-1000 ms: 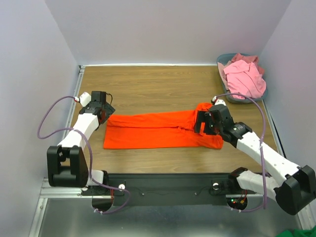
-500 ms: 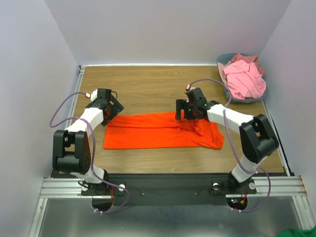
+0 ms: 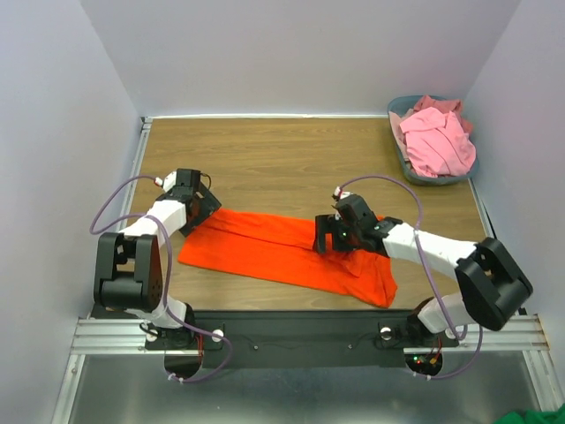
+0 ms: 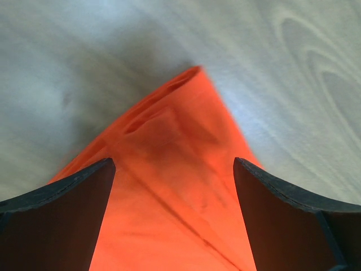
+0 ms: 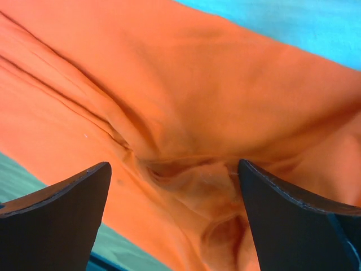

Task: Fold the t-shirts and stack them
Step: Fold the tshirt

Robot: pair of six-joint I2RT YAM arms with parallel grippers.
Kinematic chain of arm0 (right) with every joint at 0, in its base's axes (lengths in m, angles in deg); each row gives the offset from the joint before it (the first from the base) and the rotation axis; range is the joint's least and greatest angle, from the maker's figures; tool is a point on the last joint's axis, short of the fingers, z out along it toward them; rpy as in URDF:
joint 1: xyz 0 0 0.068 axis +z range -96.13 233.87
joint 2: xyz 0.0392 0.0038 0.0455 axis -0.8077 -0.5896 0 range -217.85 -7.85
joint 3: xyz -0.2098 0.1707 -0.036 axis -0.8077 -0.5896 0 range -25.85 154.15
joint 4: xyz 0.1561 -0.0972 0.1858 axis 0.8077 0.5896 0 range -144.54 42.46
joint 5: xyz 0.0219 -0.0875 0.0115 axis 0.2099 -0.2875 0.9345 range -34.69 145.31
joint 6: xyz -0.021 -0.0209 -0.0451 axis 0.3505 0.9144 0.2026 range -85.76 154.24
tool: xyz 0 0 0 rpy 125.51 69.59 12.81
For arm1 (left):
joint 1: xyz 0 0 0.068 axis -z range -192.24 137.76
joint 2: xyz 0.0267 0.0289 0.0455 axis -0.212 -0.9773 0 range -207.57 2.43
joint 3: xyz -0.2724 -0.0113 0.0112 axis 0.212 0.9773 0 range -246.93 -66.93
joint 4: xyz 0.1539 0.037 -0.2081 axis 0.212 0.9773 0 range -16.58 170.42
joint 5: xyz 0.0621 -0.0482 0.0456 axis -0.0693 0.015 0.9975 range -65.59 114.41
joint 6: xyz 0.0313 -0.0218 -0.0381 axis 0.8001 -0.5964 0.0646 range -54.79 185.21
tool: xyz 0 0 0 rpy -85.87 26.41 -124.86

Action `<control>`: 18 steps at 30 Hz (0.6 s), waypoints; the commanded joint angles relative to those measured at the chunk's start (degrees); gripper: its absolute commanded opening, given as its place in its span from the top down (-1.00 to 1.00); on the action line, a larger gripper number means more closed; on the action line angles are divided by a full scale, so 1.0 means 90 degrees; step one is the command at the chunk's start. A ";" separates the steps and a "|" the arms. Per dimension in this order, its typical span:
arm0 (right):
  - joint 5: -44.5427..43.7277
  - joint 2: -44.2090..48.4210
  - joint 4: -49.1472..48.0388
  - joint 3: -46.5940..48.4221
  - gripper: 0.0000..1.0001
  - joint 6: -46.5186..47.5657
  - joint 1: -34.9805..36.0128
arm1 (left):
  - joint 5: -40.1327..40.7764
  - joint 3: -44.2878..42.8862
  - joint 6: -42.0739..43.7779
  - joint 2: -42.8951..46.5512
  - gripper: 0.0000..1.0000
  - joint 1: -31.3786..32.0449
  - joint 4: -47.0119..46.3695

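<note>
The orange-red t-shirt (image 3: 282,252) lies folded into a long strip, slanting from the left down to the front right of the table. My left gripper (image 3: 201,212) is open over the strip's upper left corner. In the left wrist view (image 4: 174,164) the cloth (image 4: 169,192) runs between and under the spread fingers. My right gripper (image 3: 328,237) is open over the strip's middle right. In the right wrist view (image 5: 174,164) bunched folds of cloth (image 5: 186,113) lie between the fingers. Pale pink t-shirts (image 3: 434,141) are heaped in the basket.
The grey-blue plastic basket (image 3: 441,180) stands at the back right corner against the wall. The wooden table (image 3: 291,159) has pale walls on three sides. A black rail with the arm bases runs along the near edge.
The orange-red shirt has swung from lying level to slanting, its right end now nearer the front edge. My right gripper moved toward the front; my left gripper shifted slightly onto the shirt's corner.
</note>
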 commanded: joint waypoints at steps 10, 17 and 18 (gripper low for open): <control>0.0991 0.1821 -0.0588 -0.1353 -1.00 -0.0548 0.0033 | 0.1329 0.0605 -0.0406 0.1412 -0.97 0.0007 0.0990; 0.2028 0.2213 -0.0774 -0.1287 -1.00 -0.0381 0.0033 | 0.0365 0.0342 -0.0299 0.1715 -0.97 0.0007 0.0649; 0.1747 0.2242 -0.0784 -0.1277 -1.00 -0.0401 0.0033 | 0.0246 0.0244 -0.0241 0.1725 -0.97 0.0016 0.0503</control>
